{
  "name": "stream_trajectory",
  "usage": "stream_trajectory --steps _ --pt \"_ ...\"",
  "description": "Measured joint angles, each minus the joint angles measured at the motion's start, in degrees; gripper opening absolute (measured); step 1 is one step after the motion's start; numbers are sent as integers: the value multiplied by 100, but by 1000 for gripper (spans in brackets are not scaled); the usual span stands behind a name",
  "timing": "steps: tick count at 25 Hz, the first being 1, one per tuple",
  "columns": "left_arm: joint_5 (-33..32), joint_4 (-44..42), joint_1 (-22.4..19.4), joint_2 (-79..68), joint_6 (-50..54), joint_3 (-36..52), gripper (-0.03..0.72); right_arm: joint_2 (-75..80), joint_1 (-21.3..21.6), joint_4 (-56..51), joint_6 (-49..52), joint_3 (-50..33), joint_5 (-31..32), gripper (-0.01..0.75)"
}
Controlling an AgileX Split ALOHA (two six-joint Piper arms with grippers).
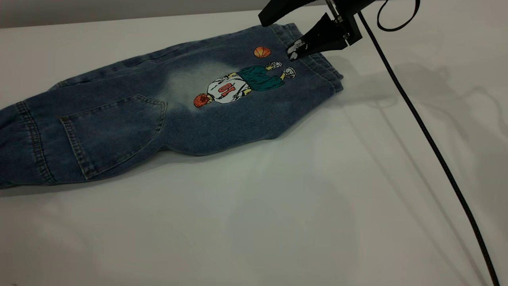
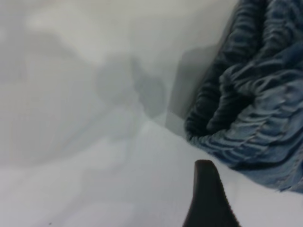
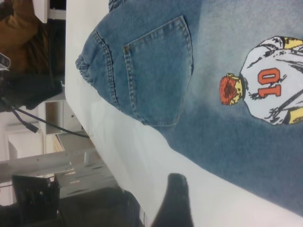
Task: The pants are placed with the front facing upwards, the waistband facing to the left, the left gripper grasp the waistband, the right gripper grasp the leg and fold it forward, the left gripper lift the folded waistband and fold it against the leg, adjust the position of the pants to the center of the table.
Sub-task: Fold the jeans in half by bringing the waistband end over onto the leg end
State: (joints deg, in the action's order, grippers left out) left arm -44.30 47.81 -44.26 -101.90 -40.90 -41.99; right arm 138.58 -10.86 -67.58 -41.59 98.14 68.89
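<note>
since the pants (image 1: 158, 107) are soft, limp denim, sagging is judged likely; the thick gathered waistband (image 2: 255, 109) and the stitched leg (image 1: 313, 63) hem are judged the firmest holds. the pants are seen folded lengthwise on the worktop (image 1: 278, 206), blue and faded, pocket and basketball-player print up. the right gripper (image 1: 278, 33) is held spread over the hem. the left gripper (image 2: 208, 198) is near the waistband; its state cannot be told.

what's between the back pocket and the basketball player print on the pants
Only a pale faded denim patch lies between the back pocket and the player print; the exterior view shows it.
</note>
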Motion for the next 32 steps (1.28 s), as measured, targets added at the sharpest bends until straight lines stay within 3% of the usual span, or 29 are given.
stream_trajectory --steps 6,12,16,25,32 --pt "188 216 207 -474 -780 -161 417 0 0 -31 0 0 -1 547" --pt "603 54 666 -506 -1136 -442 417 0 5 -49 0 0 -1 547" --pt "819 -86 719 -506 -1127 -580 417 0 5 -49 0 0 -1 547" --pt "-41 -208 1010 -1154 -1281 -1030 417 0 5 -132 -4 0 -1 547" --pt "664 -507 1312 -1279 -1120 -1085 417 0 5 -127 -12 0 -1 547"
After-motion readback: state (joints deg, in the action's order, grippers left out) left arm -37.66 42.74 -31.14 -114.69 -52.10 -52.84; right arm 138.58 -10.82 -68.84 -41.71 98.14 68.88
